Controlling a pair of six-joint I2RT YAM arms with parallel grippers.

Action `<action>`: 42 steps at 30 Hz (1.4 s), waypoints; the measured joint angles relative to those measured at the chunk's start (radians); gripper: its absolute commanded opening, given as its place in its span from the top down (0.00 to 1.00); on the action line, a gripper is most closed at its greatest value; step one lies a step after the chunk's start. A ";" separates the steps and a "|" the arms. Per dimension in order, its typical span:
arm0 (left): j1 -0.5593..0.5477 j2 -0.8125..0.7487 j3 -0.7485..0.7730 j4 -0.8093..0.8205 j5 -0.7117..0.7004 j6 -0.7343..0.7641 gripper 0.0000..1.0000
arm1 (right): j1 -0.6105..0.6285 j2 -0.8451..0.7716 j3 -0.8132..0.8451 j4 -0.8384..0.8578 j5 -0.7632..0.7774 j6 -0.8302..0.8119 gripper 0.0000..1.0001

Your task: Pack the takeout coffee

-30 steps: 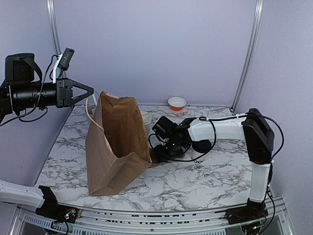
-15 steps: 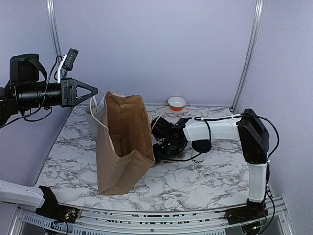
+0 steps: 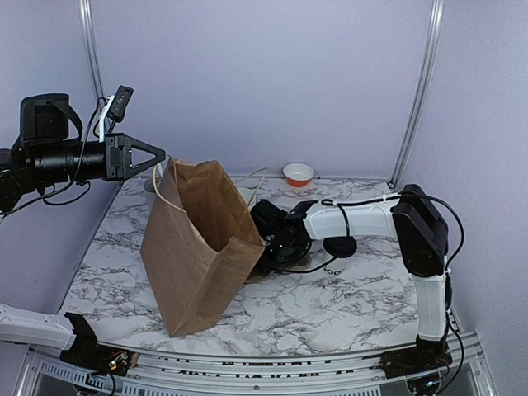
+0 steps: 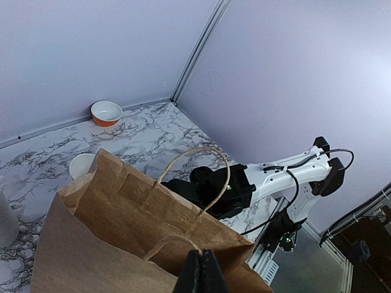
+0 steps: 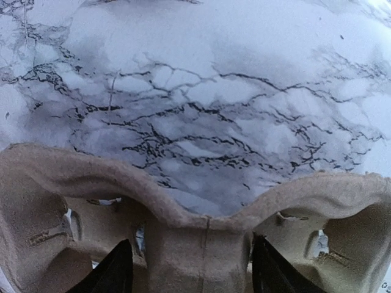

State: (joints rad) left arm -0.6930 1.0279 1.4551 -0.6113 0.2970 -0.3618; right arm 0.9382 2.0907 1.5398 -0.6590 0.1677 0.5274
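The takeout coffee (image 3: 338, 247), a white cup with a black lid, stands on the marble right of centre, just beside my right forearm. A brown paper bag (image 3: 198, 247) stands tilted with its mouth open. My left gripper (image 3: 155, 157) holds it up from the upper left. In the left wrist view that gripper (image 4: 200, 268) is shut on the bag's (image 4: 122, 226) twine handle. My right gripper (image 3: 268, 239) is low against the bag's right base. Its fingers (image 5: 125, 262) press either side of the middle ridge of a pulp cup carrier (image 5: 195, 244).
An orange bowl (image 3: 298, 173) sits at the back wall. A plain white cup (image 3: 246, 196) stands behind the bag, and it also shows in the left wrist view, the same cup (image 4: 79, 165). Cables loop under the right forearm. Walls close in on the left, back and right.
The bag has tipped, its base swinging right. My right gripper has barely moved at the bag's base. The left arm has barely moved.
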 measured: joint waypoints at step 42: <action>0.055 -0.024 0.156 -0.181 -0.066 0.132 1.00 | 0.001 -0.134 0.028 0.044 0.041 -0.031 0.60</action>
State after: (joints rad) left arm -0.6384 1.0035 1.6112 -0.7925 0.2310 -0.2298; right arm 0.9394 1.9572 1.5677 -0.6151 0.2089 0.4961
